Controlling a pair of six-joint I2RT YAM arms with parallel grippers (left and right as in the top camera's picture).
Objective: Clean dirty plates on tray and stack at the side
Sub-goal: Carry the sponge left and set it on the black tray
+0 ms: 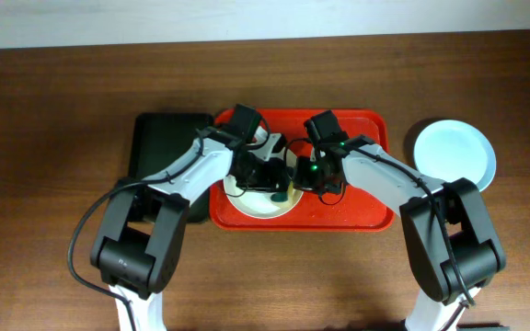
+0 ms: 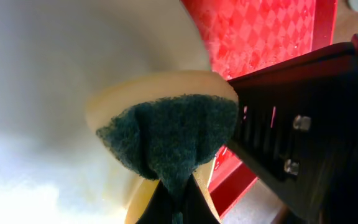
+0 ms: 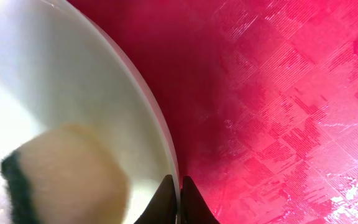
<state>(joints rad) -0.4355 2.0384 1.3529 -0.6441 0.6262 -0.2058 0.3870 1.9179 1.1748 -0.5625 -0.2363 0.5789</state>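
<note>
**Sponge on white plate, rim pinched**

In near-left part of red tray (image 1: 366, 210): white plate (image 1: 254, 205). Pinched tight in left gripper (image 2: 176, 200): green-faced yellow sponge (image 2: 166, 134), pressed against plate. Closed on plate's right rim: right gripper (image 3: 177, 200). Right of tray, on table (image 1: 63, 92): pale blue plate (image 1: 454, 154).

Both arms meet over the left half of the red tray (image 1: 368, 217), so the white plate (image 1: 258, 208) there is hemmed in from above. The left pincer (image 2: 178, 200), pinching a sponge (image 2: 166, 134), sits at the plate's right edge, tight beside the right pincer (image 3: 180, 193) clamped on the rim. The tray's right end lies bare. The black tray (image 1: 159, 138) blocks the left side and the pale blue plate (image 1: 454, 154) the right; the bench (image 1: 53, 101) beyond both is open
</note>
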